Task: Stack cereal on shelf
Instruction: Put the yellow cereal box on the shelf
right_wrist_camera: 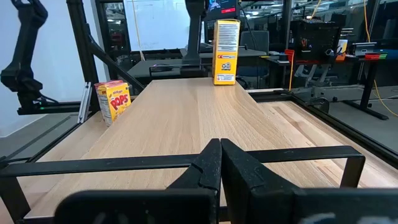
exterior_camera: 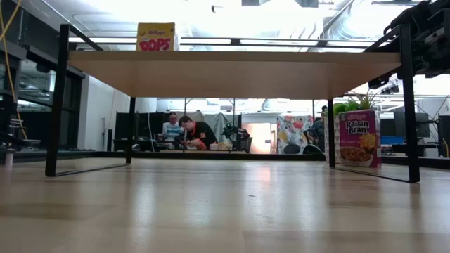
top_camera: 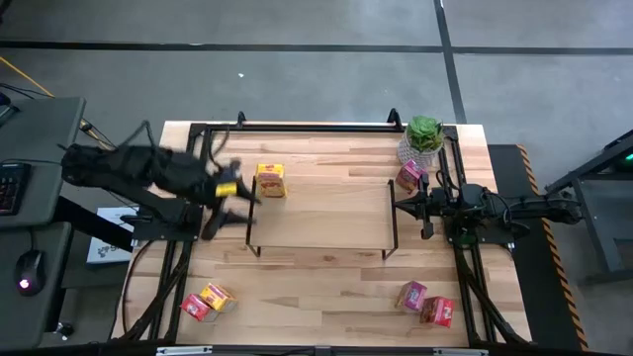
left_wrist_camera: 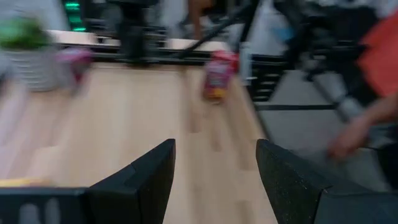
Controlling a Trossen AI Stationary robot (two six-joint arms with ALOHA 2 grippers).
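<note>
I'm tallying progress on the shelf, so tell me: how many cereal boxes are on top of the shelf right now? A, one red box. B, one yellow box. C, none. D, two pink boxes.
B: a single yellow box stands on the shelf top near its left end; the other boxes sit on the table.

The shelf [top_camera: 321,213], a low light-wood rack on black wire legs, is standing mid-table. One yellow box [top_camera: 270,180] is sitting upright on its back-left corner. A pink box [top_camera: 408,176] is standing by its right end. Yellow [top_camera: 218,297] and red [top_camera: 195,308] boxes are standing touching near the table's front-left corner, pink [top_camera: 411,295] and red [top_camera: 436,311] near the front-right.
</note>
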